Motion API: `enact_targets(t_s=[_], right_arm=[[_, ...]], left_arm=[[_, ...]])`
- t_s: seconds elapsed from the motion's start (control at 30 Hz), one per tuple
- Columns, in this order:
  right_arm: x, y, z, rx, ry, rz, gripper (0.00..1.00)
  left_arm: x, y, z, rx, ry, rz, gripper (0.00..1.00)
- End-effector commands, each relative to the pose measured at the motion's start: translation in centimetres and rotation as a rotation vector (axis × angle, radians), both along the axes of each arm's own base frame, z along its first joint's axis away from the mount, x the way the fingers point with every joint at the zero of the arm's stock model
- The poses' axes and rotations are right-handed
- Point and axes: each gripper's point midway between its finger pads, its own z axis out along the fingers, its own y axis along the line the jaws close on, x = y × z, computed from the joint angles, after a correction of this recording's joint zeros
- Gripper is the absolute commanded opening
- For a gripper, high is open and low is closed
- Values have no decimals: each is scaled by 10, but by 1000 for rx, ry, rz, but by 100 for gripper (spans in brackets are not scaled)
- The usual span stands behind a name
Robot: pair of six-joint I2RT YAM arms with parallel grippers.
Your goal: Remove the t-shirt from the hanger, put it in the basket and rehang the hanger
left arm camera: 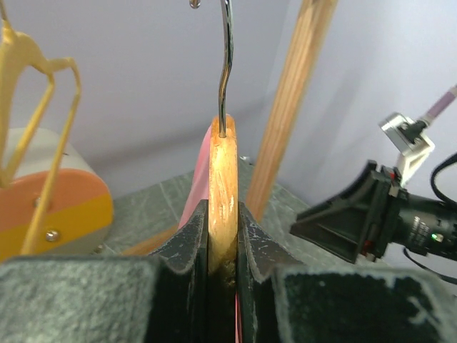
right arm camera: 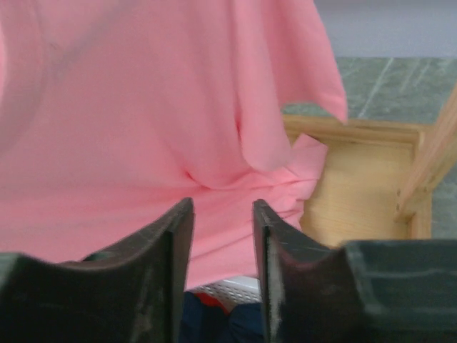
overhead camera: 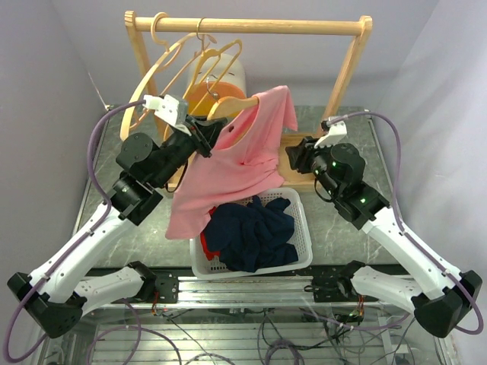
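Note:
A pink t-shirt (overhead camera: pixel 236 167) hangs on a wooden hanger (overhead camera: pixel 232 106) whose metal hook reaches up toward the rack's rail. My left gripper (overhead camera: pixel 207 135) is shut on the hanger's wooden body near its neck; in the left wrist view the pads clamp the wood (left arm camera: pixel 223 179) between them, my left gripper (left arm camera: pixel 223 218) just below the hook, with pink cloth (left arm camera: pixel 198 179) behind. My right gripper (overhead camera: pixel 295 158) is open and empty, just right of the shirt's lower side. In the right wrist view the shirt (right arm camera: pixel 143 107) fills the frame ahead of my right gripper (right arm camera: pixel 223 214); touching or not, I cannot tell.
A wooden clothes rack (overhead camera: pixel 251 25) stands at the back with several empty pale hangers (overhead camera: pixel 175 61). A white basket (overhead camera: pixel 304 228) with dark blue clothes (overhead camera: pixel 255 232) sits under the shirt. An orange, yellow and white object (overhead camera: pixel 217 84) stands behind. The rack's base (right arm camera: pixel 357 193) lies right of the shirt.

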Motion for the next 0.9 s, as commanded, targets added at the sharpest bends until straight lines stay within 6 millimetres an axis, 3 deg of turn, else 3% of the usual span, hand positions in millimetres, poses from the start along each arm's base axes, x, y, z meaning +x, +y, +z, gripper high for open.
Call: enact_targets(t_s=[0.0, 0.1, 0.2, 0.37, 0.6, 0.67, 0.73, 0.8, 0.87], right_arm=[[-2, 23, 30, 54, -79, 53, 44], [-10, 41, 52, 49, -144, 37, 60], [-11, 55, 60, 41, -170, 38, 68], [-9, 62, 68, 49, -193, 27, 69], [5, 59, 53, 13, -179, -54, 67], [9, 56, 53, 3, -185, -83, 61], [13, 52, 52, -10, -186, -113, 38], [14, 48, 54, -15, -192, -138, 23], [14, 43, 57, -24, -202, -157, 18]], left_arm=[[-32, -16, 16, -94, -10, -155, 7], [-40, -25, 7, -84, 3, -178, 7], [-41, -29, 0, -80, 17, -169, 7], [-37, -27, -4, -70, 32, -123, 7], [-43, -31, -1, -88, 31, -159, 7], [-44, -33, -2, -83, 35, -168, 7], [-45, -33, -2, -84, 35, -174, 7], [-43, -32, -5, -74, 42, -162, 7], [-41, -32, -8, -56, 49, -151, 7]])
